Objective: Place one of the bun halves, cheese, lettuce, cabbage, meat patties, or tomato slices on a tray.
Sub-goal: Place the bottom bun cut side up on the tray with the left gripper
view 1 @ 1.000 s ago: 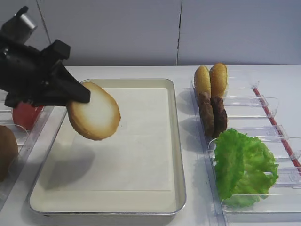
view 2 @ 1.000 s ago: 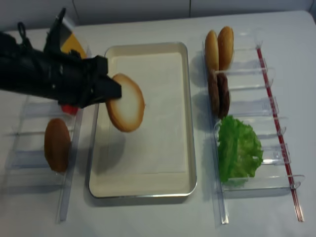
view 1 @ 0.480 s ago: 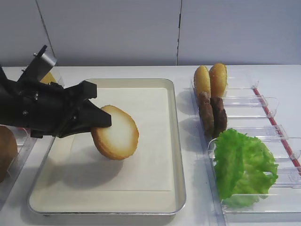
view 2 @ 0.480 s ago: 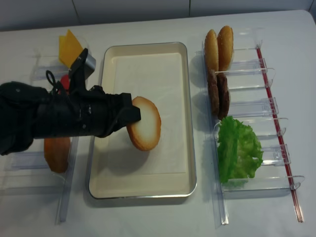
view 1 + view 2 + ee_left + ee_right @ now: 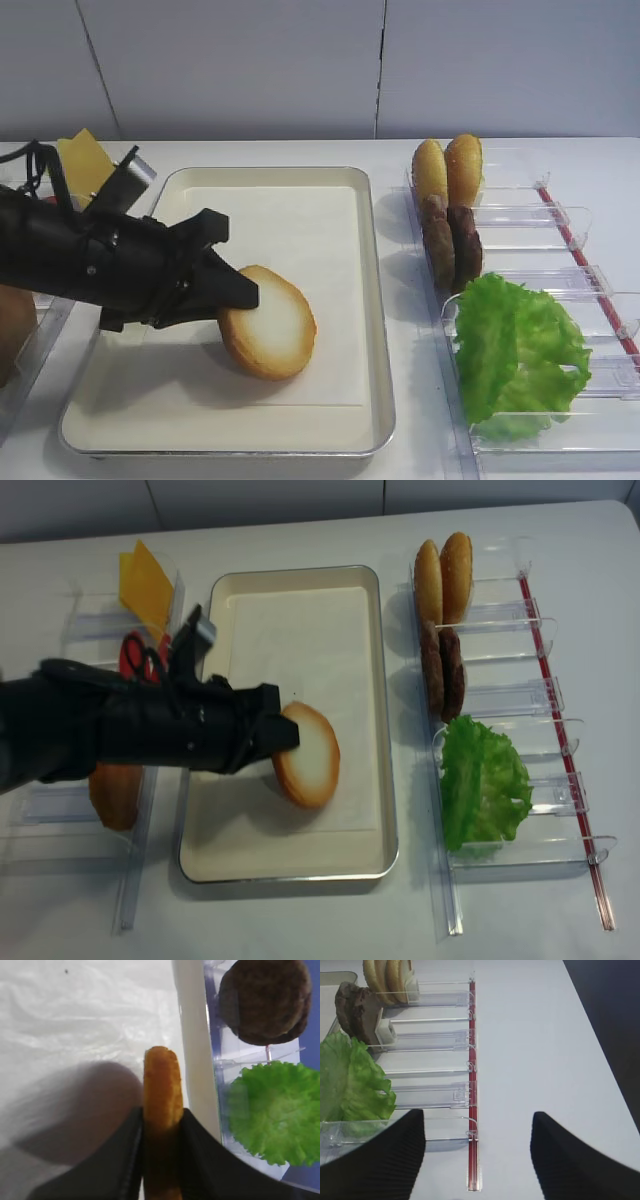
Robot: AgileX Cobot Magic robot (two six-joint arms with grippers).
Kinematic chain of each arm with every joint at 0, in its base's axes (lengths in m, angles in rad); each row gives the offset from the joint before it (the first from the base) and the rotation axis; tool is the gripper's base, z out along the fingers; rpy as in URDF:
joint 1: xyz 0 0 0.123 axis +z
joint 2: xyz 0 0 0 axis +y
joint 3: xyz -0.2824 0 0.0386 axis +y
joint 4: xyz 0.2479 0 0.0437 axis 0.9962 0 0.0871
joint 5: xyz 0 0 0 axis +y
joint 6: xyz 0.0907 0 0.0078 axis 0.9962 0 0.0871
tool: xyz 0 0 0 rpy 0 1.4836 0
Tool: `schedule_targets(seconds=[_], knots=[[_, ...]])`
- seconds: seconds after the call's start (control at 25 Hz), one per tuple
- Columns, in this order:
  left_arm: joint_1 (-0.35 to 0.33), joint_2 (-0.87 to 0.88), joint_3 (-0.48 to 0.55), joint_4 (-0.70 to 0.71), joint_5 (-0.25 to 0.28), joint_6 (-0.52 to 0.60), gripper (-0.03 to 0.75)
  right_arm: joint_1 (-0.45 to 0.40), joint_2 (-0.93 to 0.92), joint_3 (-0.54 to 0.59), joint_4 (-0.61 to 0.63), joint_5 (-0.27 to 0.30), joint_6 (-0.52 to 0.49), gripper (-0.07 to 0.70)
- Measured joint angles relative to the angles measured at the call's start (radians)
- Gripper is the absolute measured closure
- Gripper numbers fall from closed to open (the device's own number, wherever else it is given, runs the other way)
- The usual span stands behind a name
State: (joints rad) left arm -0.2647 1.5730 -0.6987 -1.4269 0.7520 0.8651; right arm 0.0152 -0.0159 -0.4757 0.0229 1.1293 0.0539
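At the far left of the realsense high view the cheese [image 5: 146, 583] sits in the upper-left holder with the tomato slices [image 5: 131, 654] just below it, and a darker brown bun [image 5: 114, 792] lies lower left, half hidden by the black arm; the other high view shows only the cheese [image 5: 84, 166] and a sliver of that bun at its left edge. Toward the middle, the left gripper [image 5: 232, 296] is clamped on the bun half [image 5: 268, 322], which stands tilted over the lower centre of the tray [image 5: 370, 300], pale cut face toward the camera; whether its lower edge touches the paper liner [image 5: 300, 230] cannot be told. The left wrist view alone shows the bun half [image 5: 162, 1095] edge-on, pinched between the two dark fingers [image 5: 200, 1155]. At the right stand two narrow buns [image 5: 444, 574], the meat patties [image 5: 443, 670] and the lettuce [image 5: 484, 783] in clear holders [image 5: 540, 695]. The right gripper [image 5: 477, 1160], seen only in its own wrist view, has its fingers spread wide with nothing between them.
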Motion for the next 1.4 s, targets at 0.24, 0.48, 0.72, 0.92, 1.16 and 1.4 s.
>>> schedule_targets(seconds=[0.24, 0.48, 0.72, 0.92, 1.16, 1.4], knots=[[0.000, 0.062, 0.000, -0.052, 0.029, 0.072, 0.557, 0.000, 0.000, 0.000, 0.000, 0.000, 0.000, 0.153], [0.011, 0.062, 0.000, -0.040, 0.031, 0.079, 0.557, 0.000, 0.000, 0.000, 0.000, 0.000, 0.000, 0.153], [0.069, 0.062, 0.000, 0.017, 0.064, 0.065, 0.557, 0.000, 0.000, 0.000, 0.000, 0.000, 0.000, 0.153], [0.069, 0.062, 0.000, 0.028, 0.057, 0.059, 0.558, 0.000, 0.000, 0.000, 0.000, 0.000, 0.000, 0.153], [0.069, 0.062, 0.000, 0.033, 0.052, 0.083, 0.554, 0.000, 0.000, 0.000, 0.000, 0.000, -0.002, 0.153], [0.069, 0.064, 0.000, 0.046, 0.007, 0.099, 0.261, 0.000, 0.000, 0.000, 0.000, 0.000, -0.002, 0.153]])
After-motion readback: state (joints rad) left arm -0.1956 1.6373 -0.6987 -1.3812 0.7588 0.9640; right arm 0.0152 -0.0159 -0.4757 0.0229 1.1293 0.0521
